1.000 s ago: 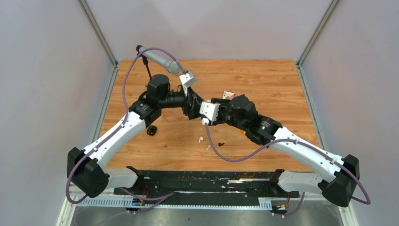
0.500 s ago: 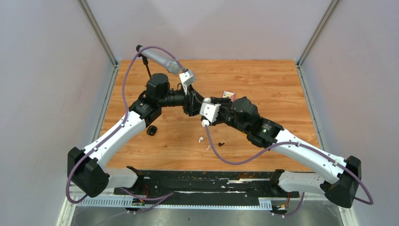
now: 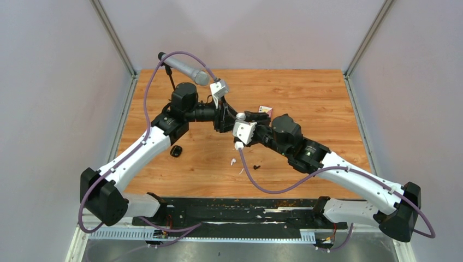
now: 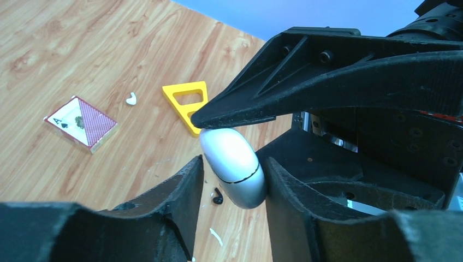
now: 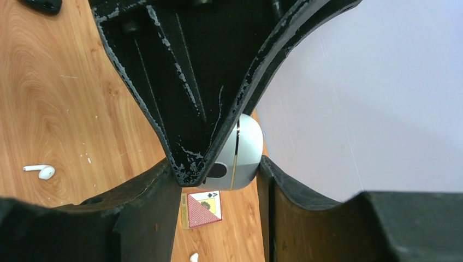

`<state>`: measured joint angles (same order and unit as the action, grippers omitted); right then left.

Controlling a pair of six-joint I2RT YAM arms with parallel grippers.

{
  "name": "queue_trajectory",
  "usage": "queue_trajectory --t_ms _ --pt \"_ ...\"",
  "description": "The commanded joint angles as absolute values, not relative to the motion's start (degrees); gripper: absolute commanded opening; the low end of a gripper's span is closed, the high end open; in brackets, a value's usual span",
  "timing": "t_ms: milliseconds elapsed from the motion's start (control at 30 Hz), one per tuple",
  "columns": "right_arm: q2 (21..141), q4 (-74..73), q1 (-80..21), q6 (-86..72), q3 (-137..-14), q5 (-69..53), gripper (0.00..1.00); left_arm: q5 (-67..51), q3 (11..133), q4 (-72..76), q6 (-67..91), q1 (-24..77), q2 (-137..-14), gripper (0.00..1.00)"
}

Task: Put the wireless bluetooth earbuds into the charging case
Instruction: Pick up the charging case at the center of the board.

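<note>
Mid-table, well above the wood, we have both grippers meeting on the case (image 4: 233,173). It is a silver oval with a thin seam round it, and the lid looks closed.

Right gripper (image 5: 217,164) grips the case. Left wrist view shows one of its fingers pressed on the top of the case. Right wrist view shows the case against its right-hand finger, while the other side is hidden behind a left-arm finger.

Left gripper (image 4: 235,162) has its fingers close on either side of the case. The right-hand pad looks to be touching. We cannot tell whether the other one touches, so we cannot tell whether this gripper is clamped.

No earbuds are in the case; those we can see lie on the table (image 3: 306,93):
- One white earbud (image 3: 232,161) is near of the grippers, just under the right arm's cable.
- One black earbud (image 3: 256,166) is just right of it, apart from it.
- A second white earbud (image 4: 131,99) is on the far side, between the card pack (image 4: 82,123) and a yellow triangle (image 4: 188,103), touching neither.
- We cannot pick out a second black earbud.

A thin white sliver (image 3: 241,171) lies just near of the first white earbud. A dark lump (image 3: 175,151) sits on the left beside the left arm, too small for us to identify.
</note>
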<state>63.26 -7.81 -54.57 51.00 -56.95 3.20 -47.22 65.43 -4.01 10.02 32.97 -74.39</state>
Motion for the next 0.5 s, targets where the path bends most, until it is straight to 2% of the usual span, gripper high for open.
queue_trajectory --t_ms 0,100,267,333,400,433,467 --pt "61.6 -3.4 -55.6 51.6 -56.7 2.7 0.29 -47.1 67.9 -3.3 9.8 33.2 -75.2 0.56" --pt "61.7 -2.8 -55.6 51.6 -56.5 3.2 0.29 -47.0 68.0 -3.2 10.0 33.2 -75.8 0.59" --pt "61.7 -2.1 -55.6 51.2 -56.0 3.7 0.30 -46.9 68.3 -3.2 10.0 33.2 -76.6 0.46" --pt "61.6 -2.1 -55.6 50.9 -55.8 3.9 0.30 -47.0 68.4 -3.2 9.8 33.2 -76.8 0.35" --pt "61.6 -2.1 -55.6 50.8 -55.5 4.1 0.32 -46.5 68.3 -3.4 9.4 33.2 -76.7 0.13" --pt "61.7 -2.4 -55.6 49.8 -55.8 4.2 0.36 -46.0 68.2 -3.4 9.3 33.2 -76.6 0.05" --pt "61.7 -3.4 -55.6 47.1 -56.5 4.5 0.45 -45.6 68.2 -3.4 9.0 33.2 -76.5 0.00"
